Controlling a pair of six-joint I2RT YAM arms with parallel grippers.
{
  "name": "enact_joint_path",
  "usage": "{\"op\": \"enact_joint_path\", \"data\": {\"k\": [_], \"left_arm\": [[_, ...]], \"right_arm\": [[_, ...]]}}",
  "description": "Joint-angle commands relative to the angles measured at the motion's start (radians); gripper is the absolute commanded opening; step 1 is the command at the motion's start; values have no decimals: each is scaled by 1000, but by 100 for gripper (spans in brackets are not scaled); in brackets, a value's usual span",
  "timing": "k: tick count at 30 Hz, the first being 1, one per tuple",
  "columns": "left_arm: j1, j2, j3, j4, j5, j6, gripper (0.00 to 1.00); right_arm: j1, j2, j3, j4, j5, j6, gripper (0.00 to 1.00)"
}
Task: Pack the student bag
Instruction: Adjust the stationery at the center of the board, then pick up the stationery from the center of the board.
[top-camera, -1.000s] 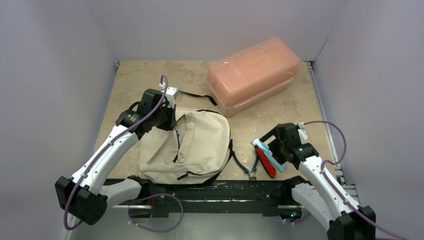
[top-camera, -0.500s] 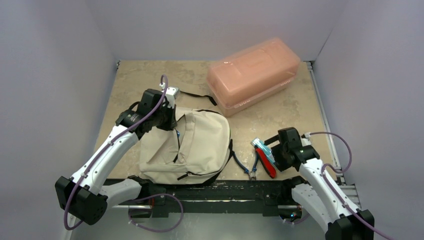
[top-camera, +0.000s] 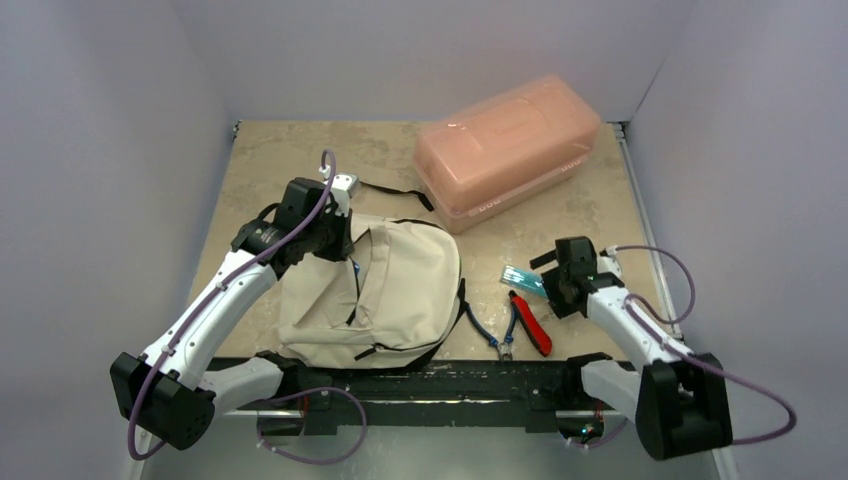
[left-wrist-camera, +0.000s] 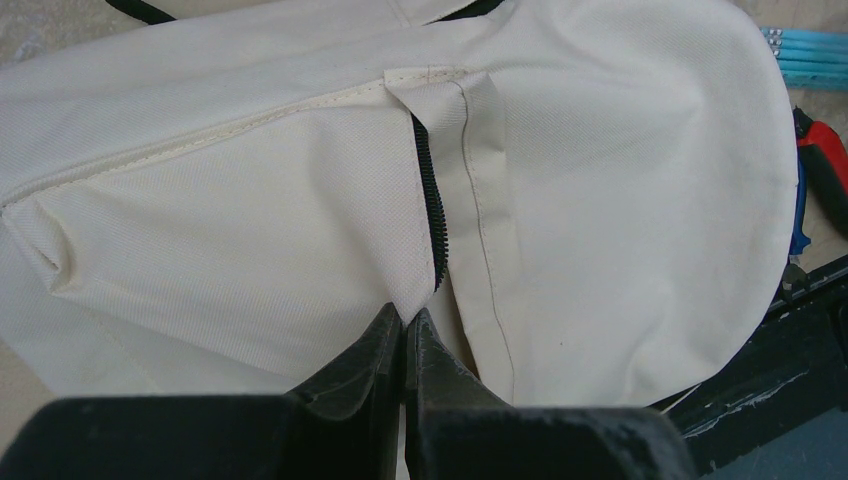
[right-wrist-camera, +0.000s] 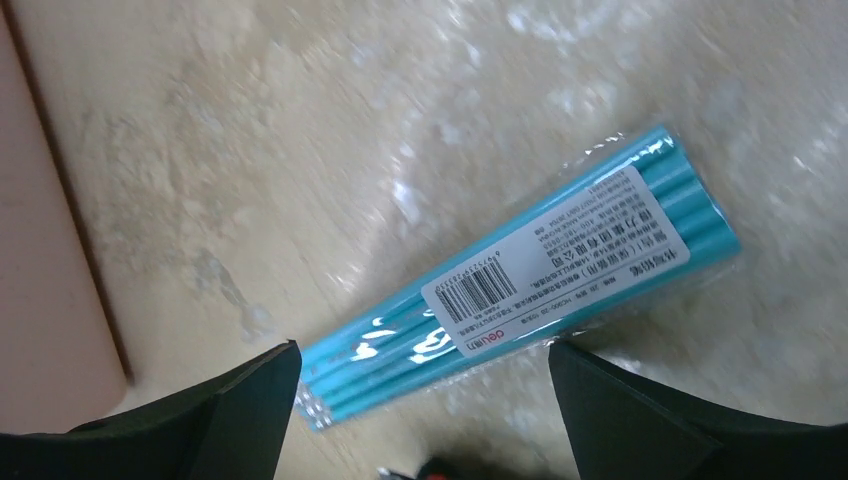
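The cream student bag (top-camera: 385, 290) lies flat left of centre, black zip edge showing (left-wrist-camera: 432, 200). My left gripper (top-camera: 335, 238) is shut on a fold of the bag's fabric beside the zip (left-wrist-camera: 405, 318) at the bag's far-left corner. A clear pack of teal pencils (top-camera: 522, 278) lies on the table right of the bag. My right gripper (top-camera: 556, 282) is open just above it, the fingers either side of the pack (right-wrist-camera: 540, 290) and not touching it. The right gripper's own point is (right-wrist-camera: 422, 352).
Red-handled pliers (top-camera: 535, 328) and separate blue-handled pliers (top-camera: 482, 332) lie just near of the pencils. A translucent pink plastic box (top-camera: 508, 150) stands at the far right. A black strap (top-camera: 395, 192) trails behind the bag. The black base rail (top-camera: 450, 385) runs along the near edge.
My right gripper has moved away from the near edge and turned. The pencil pack has turned and now lies just beyond the pliers. The left arm and bag have not moved.
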Motion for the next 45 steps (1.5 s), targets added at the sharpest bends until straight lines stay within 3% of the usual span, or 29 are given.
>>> {"op": "enact_joint_path", "data": {"k": [1,7,11,17,22,38,45], "left_arm": [[4,-7,22,59,34,-18,0],[3,-11,23,53,28,-15,0],[4,-14,25,55,31,-15,0],[4,-9,26,60,58,-18,0],[6,-16,25,58,54,-19,0],[10,-7,25,60,56,-20,0],[10,-6,24,59,43,-18,0]], "right_arm": [[-47,203,130,258,105,-200,99],[-73,435,382,132,166,-344,99],[-80,443,398,69,115,-275,99],[-99,608,568,-149,123,-204,99],[-118,695,595,-139,107,-193,94],[-120,725,550,-128,129,-134,65],[-120,683,548,-131,149,-130,47]]}}
